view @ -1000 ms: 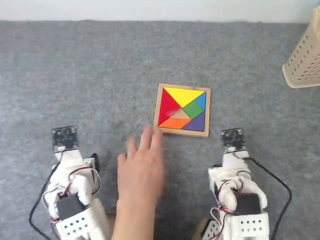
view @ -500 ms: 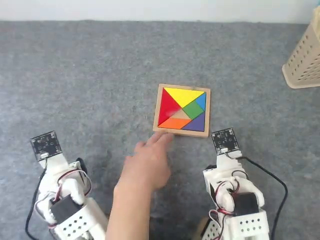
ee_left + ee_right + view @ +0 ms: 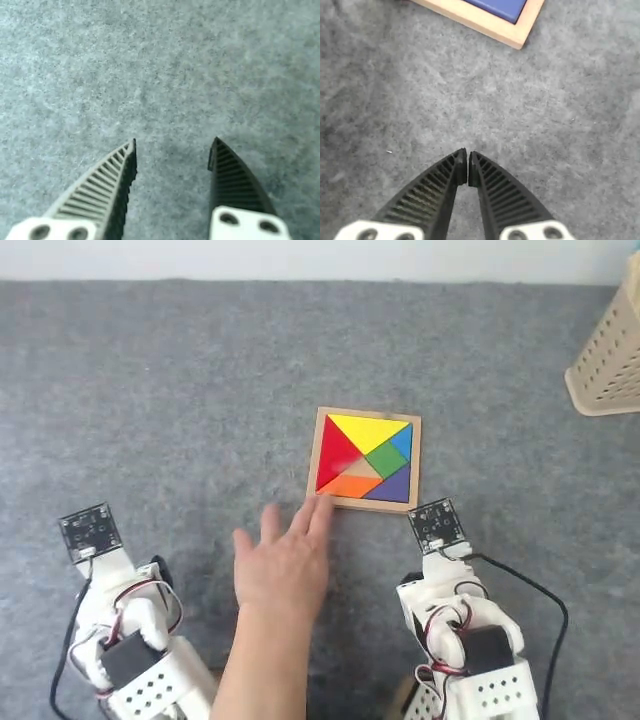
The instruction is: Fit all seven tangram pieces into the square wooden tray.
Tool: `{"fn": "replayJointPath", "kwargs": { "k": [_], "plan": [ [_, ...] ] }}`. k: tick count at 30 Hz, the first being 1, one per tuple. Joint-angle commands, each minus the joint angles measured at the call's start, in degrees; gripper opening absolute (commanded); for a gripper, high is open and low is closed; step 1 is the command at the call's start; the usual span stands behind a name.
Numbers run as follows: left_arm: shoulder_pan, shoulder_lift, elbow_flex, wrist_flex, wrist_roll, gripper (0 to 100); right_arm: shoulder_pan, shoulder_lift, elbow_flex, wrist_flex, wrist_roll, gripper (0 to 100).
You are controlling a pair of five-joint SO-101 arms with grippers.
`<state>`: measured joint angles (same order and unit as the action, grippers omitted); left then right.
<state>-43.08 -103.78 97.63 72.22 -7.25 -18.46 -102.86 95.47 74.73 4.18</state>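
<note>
The square wooden tray (image 3: 366, 504) lies on the grey carpet at mid-table. Inside it sit a yellow triangle (image 3: 368, 428), a red triangle (image 3: 335, 454), a green square (image 3: 385, 458), a blue piece (image 3: 403, 443), an orange piece (image 3: 350, 486) and a purple triangle (image 3: 394, 485). A pale tan triangle (image 3: 362, 468) at the centre may be a piece or bare wood. A person's hand (image 3: 285, 565) touches the tray's near-left corner with a fingertip. My left gripper (image 3: 172, 145) is open over bare carpet. My right gripper (image 3: 467, 152) is shut and empty, just short of the tray's corner (image 3: 492, 24).
A cream slotted basket (image 3: 610, 350) stands at the far right edge. The left arm (image 3: 120, 635) and the right arm (image 3: 468, 635) rest at the near edge, with the person's forearm between them. Grey carpet covers the whole table.
The hand reached forward to the tray's near-left corner. The left arm swung out to the left. The right arm's wrist shifted a little left, toward the tray.
</note>
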Motion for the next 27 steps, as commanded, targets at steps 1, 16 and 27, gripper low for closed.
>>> {"fn": "replayJointPath", "kwargs": {
  "k": [1, 16, 27],
  "plan": [
    [-0.26, -0.97, -1.10, 0.18, 0.53, 23, -0.66, -1.27, 1.05, 0.40, 0.70, 0.6],
    [-0.09, -0.97, -1.10, 0.18, 0.53, 23, -2.77, -1.36, 1.05, 0.40, 0.70, 0.6],
    [0.18, -1.05, -1.10, 0.18, 0.53, 23, -4.00, -1.45, 1.05, 0.40, 0.70, 0.6]
  ]
}}
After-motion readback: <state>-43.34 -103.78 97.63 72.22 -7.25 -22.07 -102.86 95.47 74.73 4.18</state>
